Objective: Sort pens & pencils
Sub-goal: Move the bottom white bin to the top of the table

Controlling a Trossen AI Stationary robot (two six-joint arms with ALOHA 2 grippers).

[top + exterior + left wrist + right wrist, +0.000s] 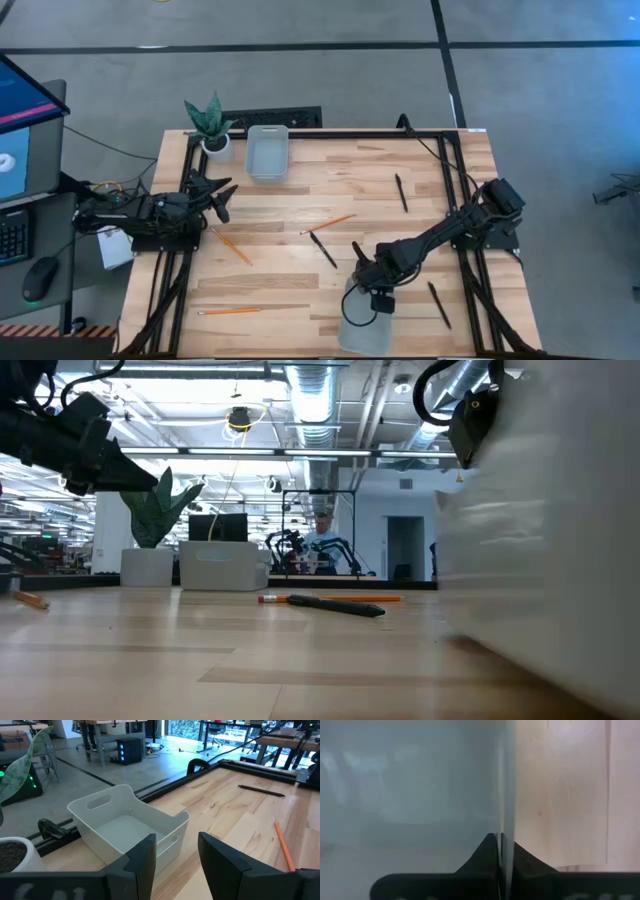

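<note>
Right claw (363,283) clamped on the near bin's wall (503,795), the nearest pen (323,250) lying diagonally just beyond it; left claw (222,197) apart.

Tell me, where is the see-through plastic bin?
In the high view, the see-through plastic bin sits at the table's near edge, its rim pinched by the right gripper.

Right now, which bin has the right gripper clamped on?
The near bin, at the table's front edge; the right gripper pinches its wall. The other bin sits by the plant.
</note>
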